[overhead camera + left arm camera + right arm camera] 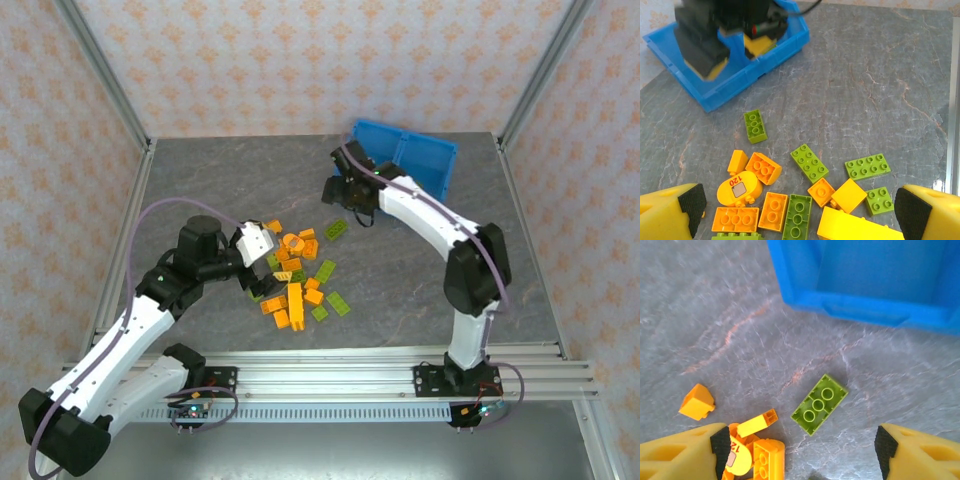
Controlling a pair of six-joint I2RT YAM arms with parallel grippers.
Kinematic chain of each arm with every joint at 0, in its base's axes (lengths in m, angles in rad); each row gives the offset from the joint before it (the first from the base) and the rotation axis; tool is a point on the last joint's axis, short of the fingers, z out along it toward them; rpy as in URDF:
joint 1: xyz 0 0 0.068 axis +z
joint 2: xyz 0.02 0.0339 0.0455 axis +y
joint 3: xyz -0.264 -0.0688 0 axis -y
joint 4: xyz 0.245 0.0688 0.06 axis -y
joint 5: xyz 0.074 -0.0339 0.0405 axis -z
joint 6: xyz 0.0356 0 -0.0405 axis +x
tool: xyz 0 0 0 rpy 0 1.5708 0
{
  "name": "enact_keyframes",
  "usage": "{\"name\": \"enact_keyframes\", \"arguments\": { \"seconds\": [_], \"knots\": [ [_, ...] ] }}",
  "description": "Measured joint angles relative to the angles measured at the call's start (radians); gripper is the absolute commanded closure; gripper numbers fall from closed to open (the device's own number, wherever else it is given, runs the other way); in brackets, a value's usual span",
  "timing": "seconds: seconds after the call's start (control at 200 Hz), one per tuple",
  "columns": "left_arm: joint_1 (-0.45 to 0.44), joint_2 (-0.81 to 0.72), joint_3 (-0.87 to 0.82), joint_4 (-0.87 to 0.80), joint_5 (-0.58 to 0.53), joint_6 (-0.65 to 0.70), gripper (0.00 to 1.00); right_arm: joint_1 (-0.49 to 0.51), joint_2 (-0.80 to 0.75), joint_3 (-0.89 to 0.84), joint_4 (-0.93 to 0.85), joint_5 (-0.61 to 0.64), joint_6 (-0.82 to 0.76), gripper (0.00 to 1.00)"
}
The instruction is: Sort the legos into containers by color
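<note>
Orange and lime green legos (pixel 298 272) lie in a loose pile on the grey table. My left gripper (pixel 256 244) hangs over the pile's left side, open, with several bricks and a round orange piece marked 120 (pixel 739 188) on the table between its fingers (pixel 687 205). The blue bin (pixel 405 160) with two compartments stands at the back right. My right gripper (pixel 352 200) hovers by its near left corner, open and holding nothing (pixel 802 450). An upside-down green brick (pixel 819 403) lies on the table just ahead of it, apart from the pile.
In the right wrist view, the bin's near wall (pixel 865 310) sits close ahead. A small orange wedge (pixel 696 401) lies off to the left. A metal rail (pixel 330 375) runs along the table's near edge. Bare table stretches right of the pile.
</note>
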Motion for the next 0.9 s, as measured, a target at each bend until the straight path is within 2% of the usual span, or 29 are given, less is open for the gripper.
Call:
{"name": "enact_keyframes", "arguments": {
  "seconds": [0.225, 0.395, 0.751, 0.901],
  "knots": [
    [0.000, -0.001, 0.000, -0.013, -0.008, 0.005, 0.00, 0.000, 0.217, 0.091, -0.044, 0.013, 0.065, 0.17],
    [0.000, -0.010, 0.000, -0.020, -0.030, 0.008, 0.00, 0.001, 0.290, 0.119, -0.059, 0.010, 0.091, 0.21],
    [0.000, -0.011, 0.000, -0.020, -0.040, 0.008, 0.00, 0.005, 0.307, 0.079, -0.050, 0.010, 0.128, 0.50],
    [0.000, -0.011, 0.000, -0.020, -0.043, 0.008, 0.00, 0.005, 0.305, 0.058, -0.045, 0.014, 0.133, 0.65]
  ]
}}
